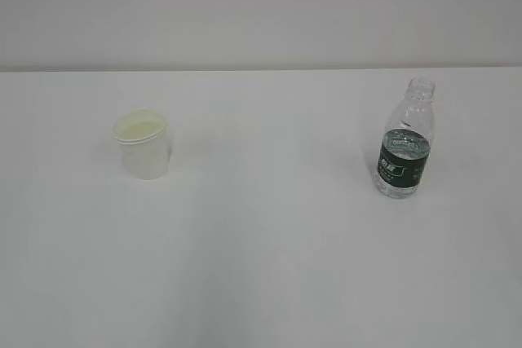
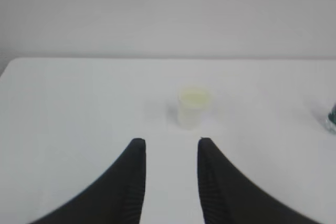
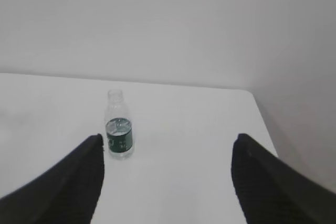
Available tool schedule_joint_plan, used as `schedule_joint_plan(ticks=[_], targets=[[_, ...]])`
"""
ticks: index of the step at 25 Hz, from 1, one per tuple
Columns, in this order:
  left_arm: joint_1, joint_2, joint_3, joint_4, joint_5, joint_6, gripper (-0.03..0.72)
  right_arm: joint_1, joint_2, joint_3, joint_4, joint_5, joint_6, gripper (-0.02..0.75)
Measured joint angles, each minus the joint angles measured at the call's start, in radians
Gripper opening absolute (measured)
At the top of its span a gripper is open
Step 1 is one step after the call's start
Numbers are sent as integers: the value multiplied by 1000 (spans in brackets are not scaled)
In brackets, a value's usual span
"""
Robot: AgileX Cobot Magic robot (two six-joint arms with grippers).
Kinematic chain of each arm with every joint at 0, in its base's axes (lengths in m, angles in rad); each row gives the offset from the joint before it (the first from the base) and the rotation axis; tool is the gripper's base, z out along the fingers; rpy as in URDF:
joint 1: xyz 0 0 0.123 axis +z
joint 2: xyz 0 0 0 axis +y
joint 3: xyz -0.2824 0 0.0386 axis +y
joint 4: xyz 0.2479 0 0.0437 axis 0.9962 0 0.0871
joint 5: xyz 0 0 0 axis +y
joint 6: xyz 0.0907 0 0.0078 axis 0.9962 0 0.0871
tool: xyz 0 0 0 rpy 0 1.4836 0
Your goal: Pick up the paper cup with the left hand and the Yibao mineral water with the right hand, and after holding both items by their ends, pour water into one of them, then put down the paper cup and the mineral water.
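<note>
A plain white counter [image 1: 261, 266] meets a pale wall, and on it the paper cup [image 1: 143, 145] stands upright at the left with the Yibao mineral water [image 1: 404, 143] upright and capless well apart at the right. The left tool [image 2: 168, 148] hangs short of the cup, fingers parted by a modest gap and holding nothing. The right tool [image 3: 167, 142] is spread wide and empty, the bottle standing beyond it, just by its left finger [image 3: 84, 171].

A plain white table [image 1: 261, 266] carries two things. A small white paper cup [image 1: 143, 146] stands upright left, and a capless water bottle [image 1: 405, 140] stands well apart, right.
</note>
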State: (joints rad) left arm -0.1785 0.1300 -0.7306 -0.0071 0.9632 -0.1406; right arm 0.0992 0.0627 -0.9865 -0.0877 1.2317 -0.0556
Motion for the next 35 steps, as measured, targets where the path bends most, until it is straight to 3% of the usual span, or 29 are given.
schedule_joint_plan(ticks=[7, 15, 25, 35], targets=[[0, -119, -15, -27, 201, 20, 241, 0, -88, -1, 34, 45, 5, 563], [0, -121, -7, -28, 278, 33, 241, 0, -90, 61, 82, 47, 18, 524], [0, -121, 107, -31, 296, 41, 241, 0, -90, 318, 95, 47, 9, 520], [0, -121, 169, -31, 264, 42, 249, 0, -90, 433, 88, 41, 9, 520]])
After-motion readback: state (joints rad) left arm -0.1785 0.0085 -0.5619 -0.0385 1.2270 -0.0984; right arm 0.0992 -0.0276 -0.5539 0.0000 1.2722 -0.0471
